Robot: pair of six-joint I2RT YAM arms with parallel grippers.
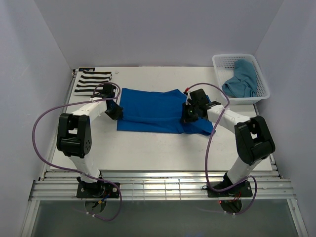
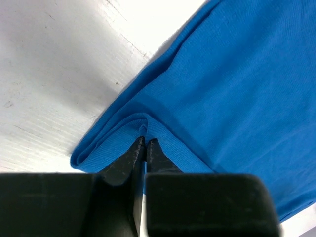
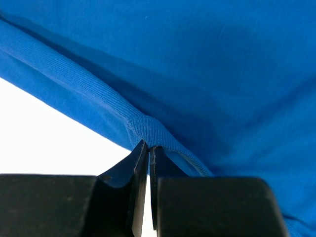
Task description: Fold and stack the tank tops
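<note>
The royal blue tank top (image 1: 153, 111) lies spread across the middle of the table. My left gripper (image 1: 116, 109) is shut on its left edge, and the pinched hem shows in the left wrist view (image 2: 145, 126). My right gripper (image 1: 190, 112) is shut on its near side, where a ribbed hem (image 3: 148, 129) bunches at the fingertips. The striped tank top (image 1: 92, 82) lies folded at the far left corner. The teal-blue tank top (image 1: 242, 79) is crumpled in the white mesh basket (image 1: 221, 65) at the far right.
White walls close in the table on the left, back and right. A slatted metal rail (image 1: 163, 187) runs along the near edge by the arm bases. Purple cables loop off both arms.
</note>
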